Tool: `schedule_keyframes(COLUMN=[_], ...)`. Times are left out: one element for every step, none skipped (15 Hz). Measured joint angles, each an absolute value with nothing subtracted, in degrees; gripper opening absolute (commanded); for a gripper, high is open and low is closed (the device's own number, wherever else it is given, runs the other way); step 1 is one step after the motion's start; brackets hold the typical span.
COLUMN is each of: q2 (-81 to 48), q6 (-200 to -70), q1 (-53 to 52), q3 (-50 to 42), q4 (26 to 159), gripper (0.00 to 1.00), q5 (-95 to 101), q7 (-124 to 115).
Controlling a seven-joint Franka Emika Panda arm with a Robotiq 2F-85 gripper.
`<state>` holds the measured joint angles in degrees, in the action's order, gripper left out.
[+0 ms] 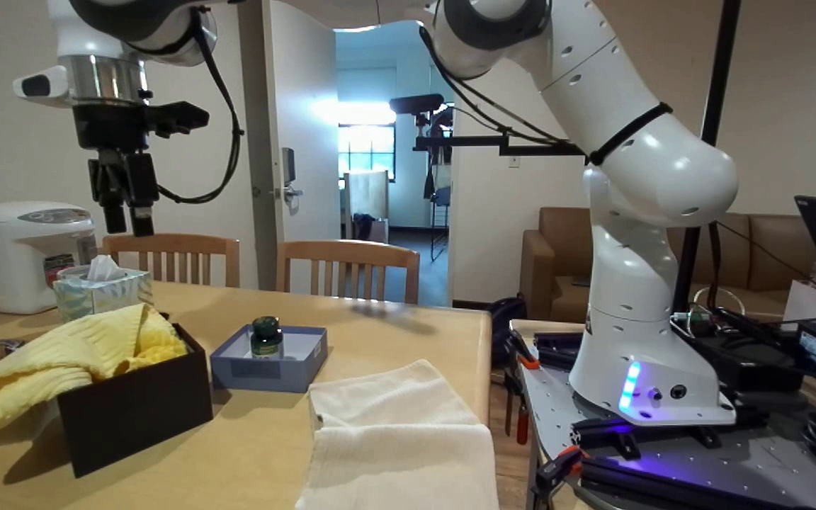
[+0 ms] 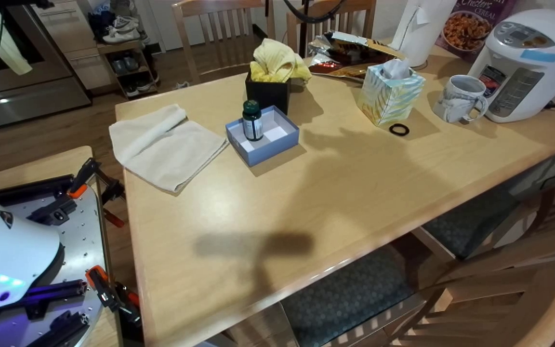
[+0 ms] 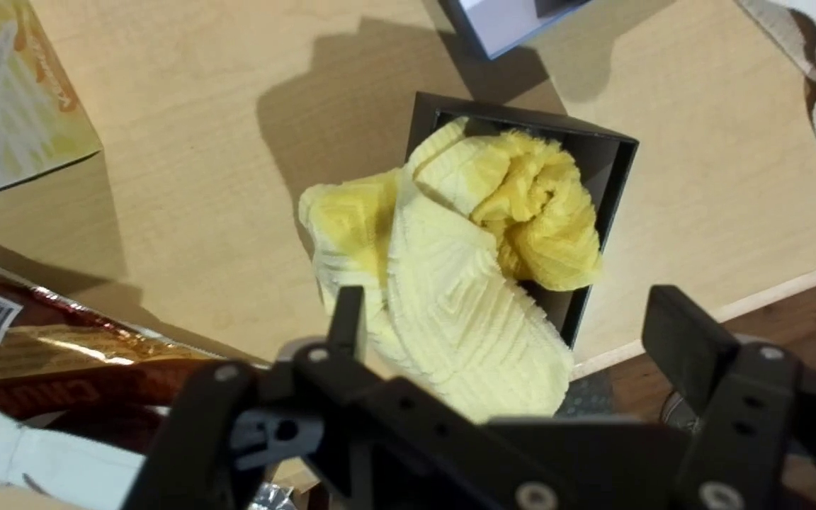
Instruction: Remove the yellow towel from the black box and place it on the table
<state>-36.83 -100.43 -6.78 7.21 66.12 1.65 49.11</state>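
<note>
"Where is the towel (image 3: 479, 297)?"

"Bunched in the box (image 1: 142, 418) and heaped above its rim, with one part hanging out over the side. Whether that part touches the surface (image 1: 380, 347) cannot be told."

"And the fingers (image 3: 348, 322)?"

"Spread wide apart in the wrist view, with nothing in their hold. In an exterior view they point down, well above the box."

"What stands beside the box?"

"A blue tray (image 1: 259, 375), near but apart, with a bottle (image 1: 266, 343) upright inside."

"Past the tray?"

"A pale cloth (image 2: 176, 149), lying folded."

"And the other way?"

"A foil bag (image 2: 345, 53), near the tissue box (image 2: 386, 99). A ring (image 2: 391, 128) lies flat just beside the tissue box, and a mug (image 2: 455, 99) stands upright between the tissue box and the dispenser (image 2: 528, 72)."
</note>
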Motion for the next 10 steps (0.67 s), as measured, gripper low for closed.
schedule_keyframes(q2=[-37.77,-39.15,-40.92,-42.98,-45.1,-47.21,-49.18,-50.91,-52.36,-53.5], q6=[-98.71,-96.75,-94.67,-92.71,-90.96,-89.4,-88.24,-87.63,-87.58,-87.68], q1=[-6.79,-6.79,-6.79,-6.8,-6.8,-6.83,-6.9,-6.99,-7.11,-7.28], q3=[7.44,7.68,7.9,8.04,8.13,8.18,8.19,8.19,8.19,8.15], q4=[65.52,64.45,62.98,61.21,59.29,57.28,55.3,53.41,51.75,50.33], gripper=[1.0,1.0,1.0,1.0,1.0,1.0,1.0,1.0,1.0,1.0], q5=[1.63,1.64,1.64,1.64,1.64,1.64,1.64,1.65,1.69,1.75], q7=[49.13,49.43,49.87,50.43,50.96,51.51,51.94,52.39,52.79,52.93])
